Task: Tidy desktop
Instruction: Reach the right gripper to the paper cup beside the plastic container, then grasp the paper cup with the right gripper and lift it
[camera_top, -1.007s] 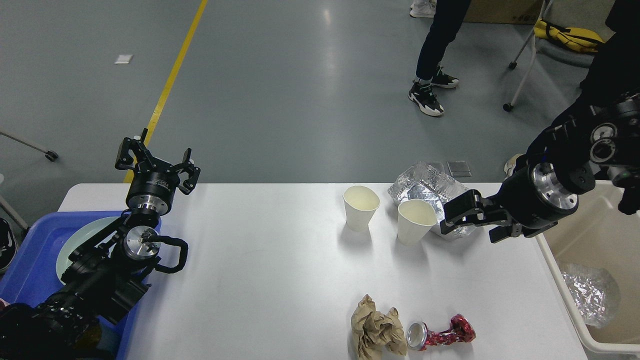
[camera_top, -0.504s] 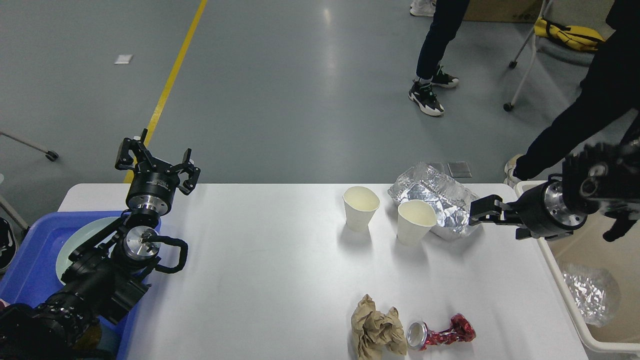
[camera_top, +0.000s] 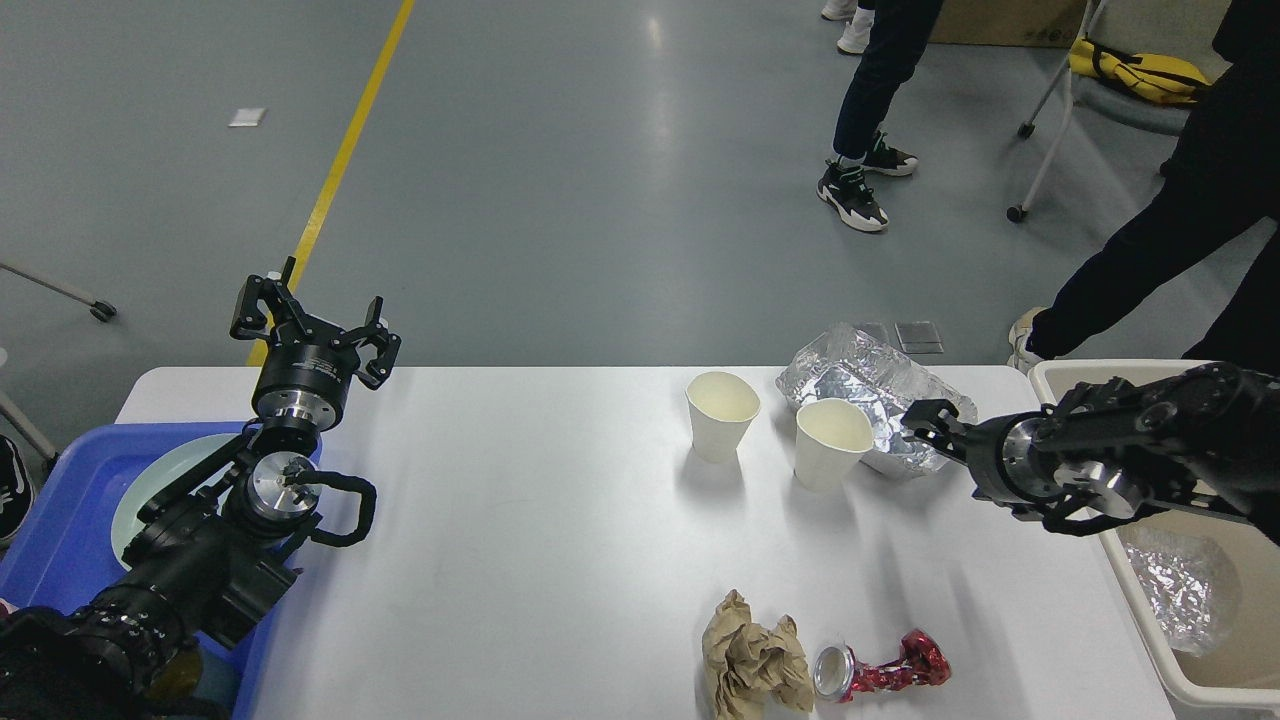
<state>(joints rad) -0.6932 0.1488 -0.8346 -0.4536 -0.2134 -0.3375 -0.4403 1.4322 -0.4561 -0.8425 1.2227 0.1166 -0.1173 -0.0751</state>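
The white desktop (camera_top: 520, 520) carries two upright paper cups (camera_top: 722, 415) (camera_top: 832, 440), a crumpled foil tray (camera_top: 860, 380) behind them, a brown crumpled paper (camera_top: 755, 660) and a crushed red can (camera_top: 885, 668) near the front edge. My right gripper (camera_top: 932, 424) points left at the foil's right edge. It is dark, so I cannot make out its jaws or whether it touches the foil. My left gripper (camera_top: 315, 322) is open and empty, raised over the desktop's far left corner.
A blue tray (camera_top: 60, 560) with a pale green plate (camera_top: 135, 495) sits at the left under my left arm. A beige bin (camera_top: 1150, 640) at the right holds a foil piece (camera_top: 1180, 585). People's legs and a chair stand beyond the table.
My right arm has dropped lower and swung over the bin's far end. Its gripper drew back right, then returned to the foil's right edge. The left arm has not moved.
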